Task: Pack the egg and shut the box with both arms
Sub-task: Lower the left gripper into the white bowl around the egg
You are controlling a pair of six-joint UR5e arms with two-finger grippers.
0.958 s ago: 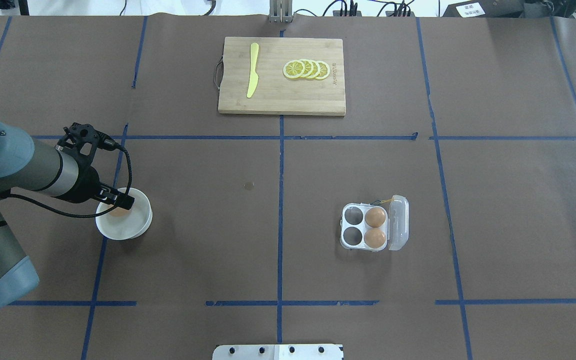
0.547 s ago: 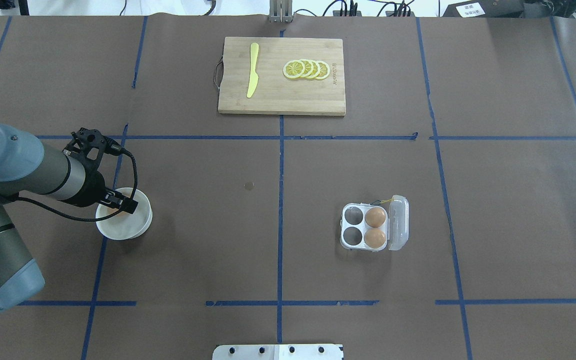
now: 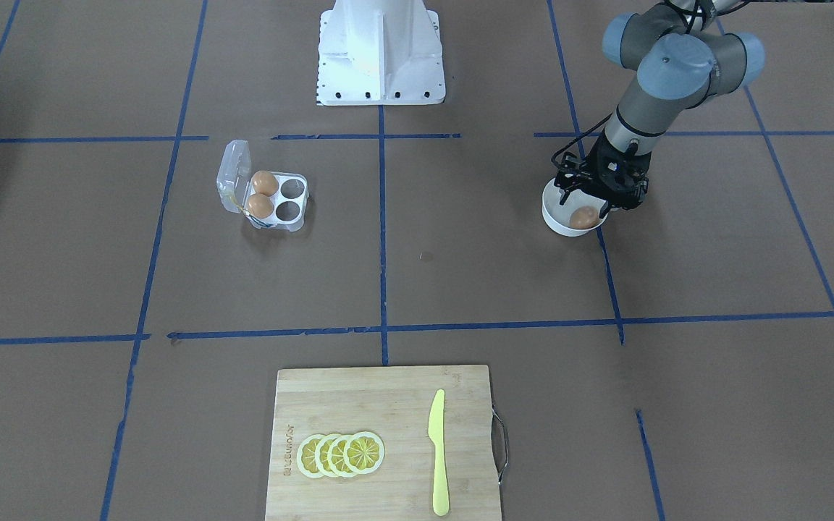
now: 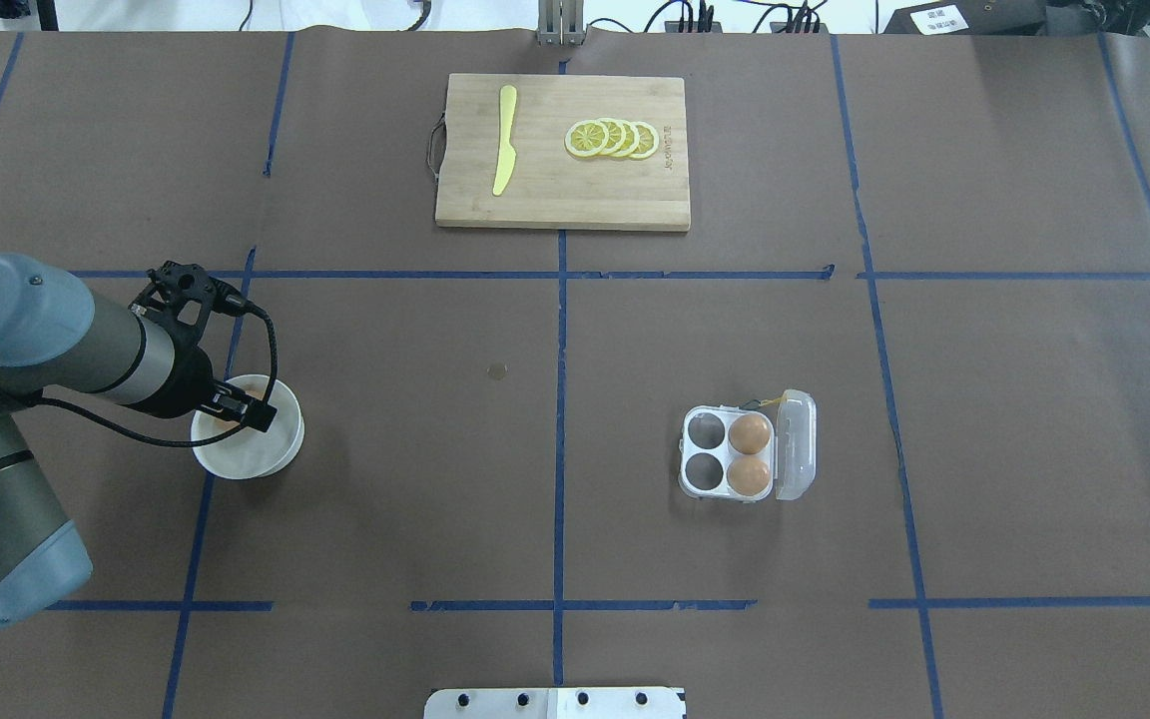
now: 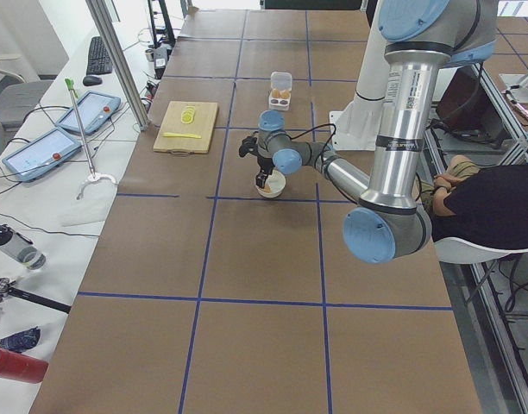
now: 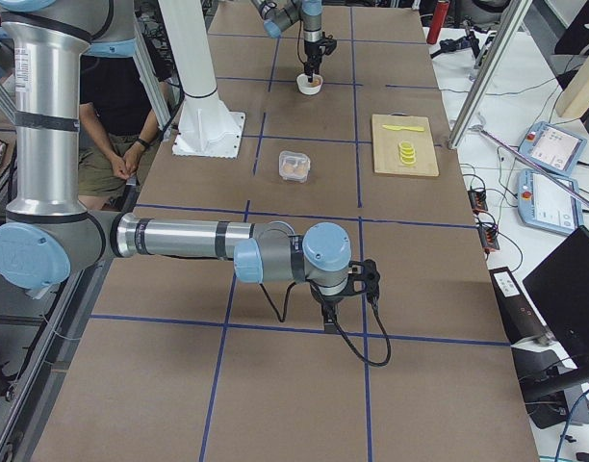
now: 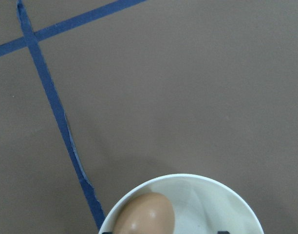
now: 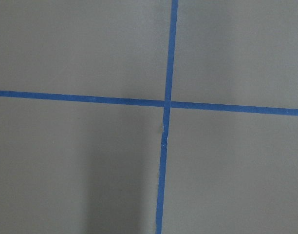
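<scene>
The brown paper-covered surface (image 4: 1034,449) is marked into squares by blue tape lines (image 4: 560,330). The left arm (image 4: 36,330) reaches in from the near left and bends down over a bowl. The right arm (image 6: 179,238) stretches low over bare surface well off to the right, and its right gripper (image 6: 330,313) points down at a crossing of tape; I cannot tell whether it is clenched or released. A wooden cutting board (image 4: 575,200) lies at the far middle. The box (image 4: 797,449) sits right of centre with its clear lid swung open to the right. Two eggs (image 4: 751,432) fill its right-hand cells and the two left-hand cells are empty. The white bowl (image 3: 558,217) stands on the left, well apart from the box. A yellow knife (image 4: 504,140) and a fan of lemon slices (image 4: 613,138) rest on the board. The left gripper (image 3: 594,201) hangs just over the bowl, released, its tips spread to either side of the egg (image 7: 146,214), which lies in the bowl.
</scene>
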